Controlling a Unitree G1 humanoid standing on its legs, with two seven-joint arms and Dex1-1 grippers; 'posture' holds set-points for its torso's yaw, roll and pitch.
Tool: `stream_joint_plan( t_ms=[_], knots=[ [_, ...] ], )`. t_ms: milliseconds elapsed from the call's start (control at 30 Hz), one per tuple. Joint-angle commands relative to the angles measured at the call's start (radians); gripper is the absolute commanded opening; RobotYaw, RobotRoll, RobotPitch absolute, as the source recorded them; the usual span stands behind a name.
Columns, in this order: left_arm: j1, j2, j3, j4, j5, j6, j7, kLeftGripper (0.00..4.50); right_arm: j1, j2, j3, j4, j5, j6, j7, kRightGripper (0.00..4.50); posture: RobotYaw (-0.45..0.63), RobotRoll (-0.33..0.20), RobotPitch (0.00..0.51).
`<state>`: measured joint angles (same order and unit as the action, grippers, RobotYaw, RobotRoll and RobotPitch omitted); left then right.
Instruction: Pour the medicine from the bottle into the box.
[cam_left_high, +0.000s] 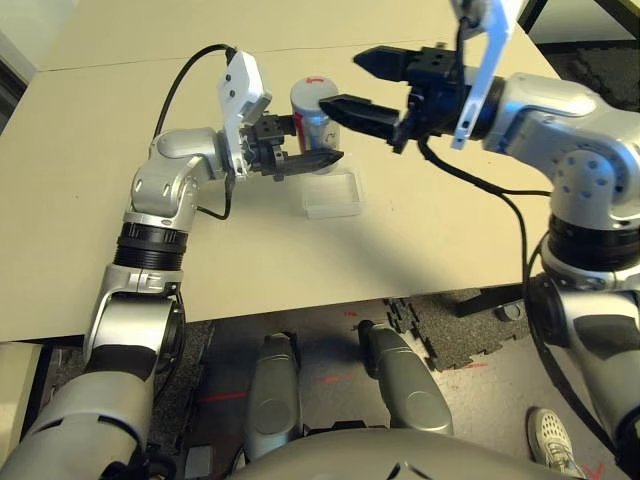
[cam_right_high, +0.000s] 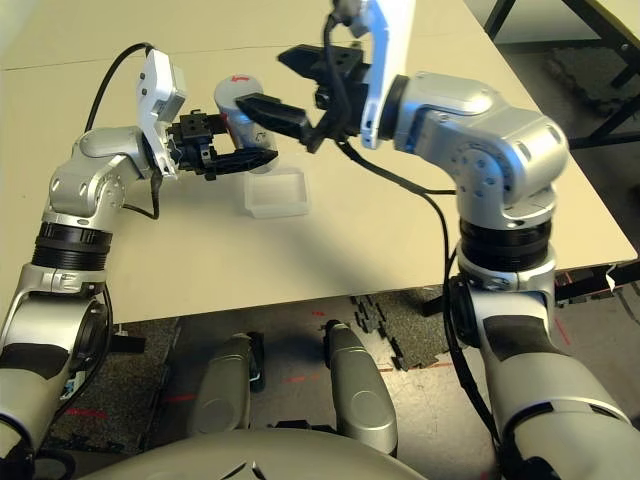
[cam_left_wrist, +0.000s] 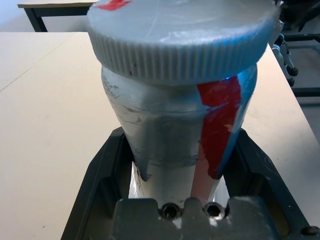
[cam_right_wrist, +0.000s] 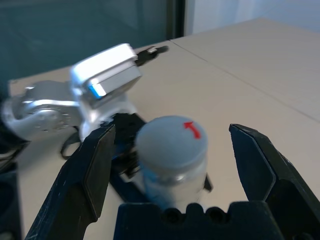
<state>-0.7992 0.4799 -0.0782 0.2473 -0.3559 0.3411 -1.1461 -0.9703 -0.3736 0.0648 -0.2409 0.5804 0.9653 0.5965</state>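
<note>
The left end effector (cam_left_wrist: 176, 165) pinches the bottle (cam_left_wrist: 165, 115) around its side, upright above the table (cam_left_high: 260, 250), its grey cap (cam_left_wrist: 180, 40) on. The right end effector (cam_right_wrist: 172, 150) is spread, holding nothing, near the cap. The clear box (cam_left_high: 332, 195) sits on the table, just beside the bottle, nearer the robot.

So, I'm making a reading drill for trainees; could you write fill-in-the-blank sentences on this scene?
The left tool is closed on the ____. The right tool's fingers stand ____. The mark on the grey cap is ____. The clear plastic ____ sits on the table.

Missing words, in order: bottle; open; red; box.
</note>
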Motion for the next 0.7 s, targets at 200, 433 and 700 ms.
stream_joint_plan(
  t_ms=[200, 433, 700],
  knots=[
    [0.002, -0.007, -0.009, -0.034, -0.003, 0.008, -0.004, 2.77, -0.035, 0.020, 0.041, 0.054, -0.035, -0.060, 0.041, 4.50, 0.01, 0.000, 0.183],
    [0.007, -0.010, -0.007, -0.039, -0.005, 0.011, -0.002, 2.77, -0.025, 0.019, 0.055, 0.042, -0.034, -0.046, 0.054, 4.50, 0.01, 0.000, 0.187],
    [0.003, -0.018, -0.005, -0.039, -0.007, 0.014, 0.000, 2.77, -0.007, 0.006, 0.055, 0.049, -0.061, -0.050, 0.041, 4.50, 0.00, 0.000, 0.191]
  ],
)
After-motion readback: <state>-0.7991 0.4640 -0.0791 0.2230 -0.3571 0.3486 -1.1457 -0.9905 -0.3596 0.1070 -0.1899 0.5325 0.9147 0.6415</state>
